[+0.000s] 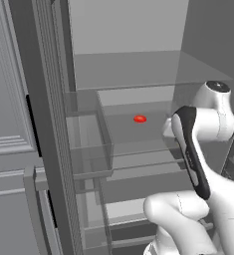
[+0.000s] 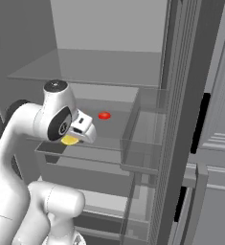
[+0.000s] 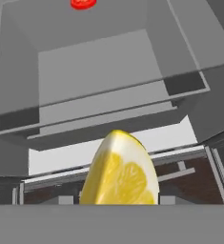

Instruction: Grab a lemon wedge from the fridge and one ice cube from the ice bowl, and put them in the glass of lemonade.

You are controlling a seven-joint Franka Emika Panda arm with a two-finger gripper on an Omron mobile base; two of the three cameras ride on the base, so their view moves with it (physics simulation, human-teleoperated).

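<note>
Lemon wedge (image 3: 120,171) sits right at the hand camera, tight up against the gripper (image 2: 72,139); from the right base camera it's a yellow sliver tucked under the hand. Looks pinched between the fingers, though the tips themselves only show on either side of the wedge, so the grip is a judgement, not a clean sighting.

Hand is inside the open fridge (image 1: 49,124), just above the near edge of the glass shelf (image 2: 95,150), with the small red thing (image 2: 104,115) further back on the same shelf.

Risks from here:
- Wedge is tiny and curved (poor contact), so a quick pull-out could make it slip.
- Backing out low could clip the shelf lip or the clear door bin (image 2: 145,139) to the right.
- The elbow sits close to the fridge opening; a wide swing may hit the frame.
</note>
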